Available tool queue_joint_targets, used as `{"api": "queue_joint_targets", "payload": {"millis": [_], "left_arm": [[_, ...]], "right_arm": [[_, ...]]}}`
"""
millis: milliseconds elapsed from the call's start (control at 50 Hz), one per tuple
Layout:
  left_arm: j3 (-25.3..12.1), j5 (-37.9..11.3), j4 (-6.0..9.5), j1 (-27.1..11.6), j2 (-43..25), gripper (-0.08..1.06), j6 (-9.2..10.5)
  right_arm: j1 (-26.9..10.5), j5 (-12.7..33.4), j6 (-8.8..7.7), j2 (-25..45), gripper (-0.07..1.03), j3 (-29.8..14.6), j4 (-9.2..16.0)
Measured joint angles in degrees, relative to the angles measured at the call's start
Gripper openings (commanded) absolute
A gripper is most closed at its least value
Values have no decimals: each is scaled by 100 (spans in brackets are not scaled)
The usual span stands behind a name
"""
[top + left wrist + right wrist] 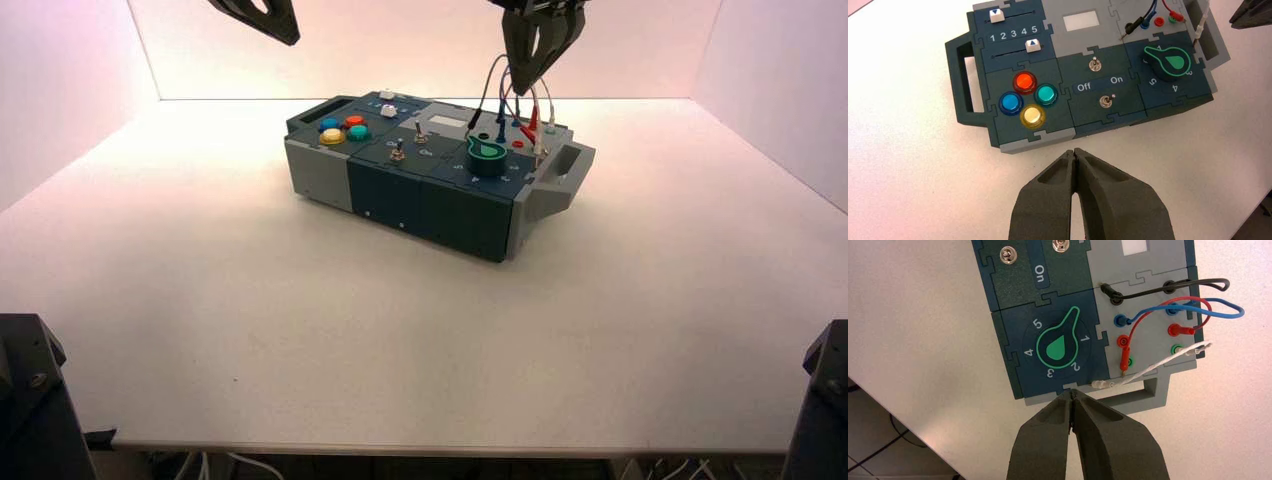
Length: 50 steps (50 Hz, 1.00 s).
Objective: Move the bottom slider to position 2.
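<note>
The bottom slider [1033, 45], a small white knob on the track nearer the coloured buttons, sits under the 5 of the printed 1-to-5 scale; it also shows in the high view [389, 110]. Its twin [997, 15] on the farther track sits by the 1. My left gripper [1074, 152] is shut and empty. It hangs over the table in front of the box's button end, high at the back left in the high view [290, 40]. My right gripper [1071, 392] is shut and empty above the box's knob end [535, 85].
The box [400, 195] stands turned at the table's back middle. It bears red, teal, blue and yellow buttons [1024, 81], two metal toggles [1094, 63], a green-marked knob [1168, 61], a white display [1081, 21] and looped wires [1168, 305]. Grey handles stick out at both ends.
</note>
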<state>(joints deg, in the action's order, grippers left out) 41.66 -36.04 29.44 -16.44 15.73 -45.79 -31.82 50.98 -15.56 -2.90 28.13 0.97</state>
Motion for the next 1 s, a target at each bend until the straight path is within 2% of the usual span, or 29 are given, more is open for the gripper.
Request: {"api": "queue_joint_targets", "payload": {"millis": [540,760,820,840,860,880,920,940,960,1000], "left_arm": [[9,0,0,0,9,-3,0],[35,132,0,0,211,-3,35],[70,272,9,0,352,-3,229],[70,272,9,0,352,-3,229],[88,448,18,0,466,-3,501],[88,483,26,0,492,-3,554],[97,615,26,-9,554,-3,800],[114,765,26,-9,606,-3,1081],[123,879,26,-9,633,-3,1274],[123,967,26,0,642,-3,1433]], "right_arm": [[9,-105,9,0,-2,0,0],[18,-422,246,-211,-2,70,0],[26,-545,369,-299,-2,88,0],[26,-545,369,-299,-2,88,0],[44,-624,492,-343,-2,88,0],[53,-642,519,-360,-2,88,0],[79,-686,642,-387,-2,97,0],[132,-747,800,-413,-2,105,0],[202,-809,958,-448,-2,114,0],[299,-861,1134,-501,-2,149,0]]}}
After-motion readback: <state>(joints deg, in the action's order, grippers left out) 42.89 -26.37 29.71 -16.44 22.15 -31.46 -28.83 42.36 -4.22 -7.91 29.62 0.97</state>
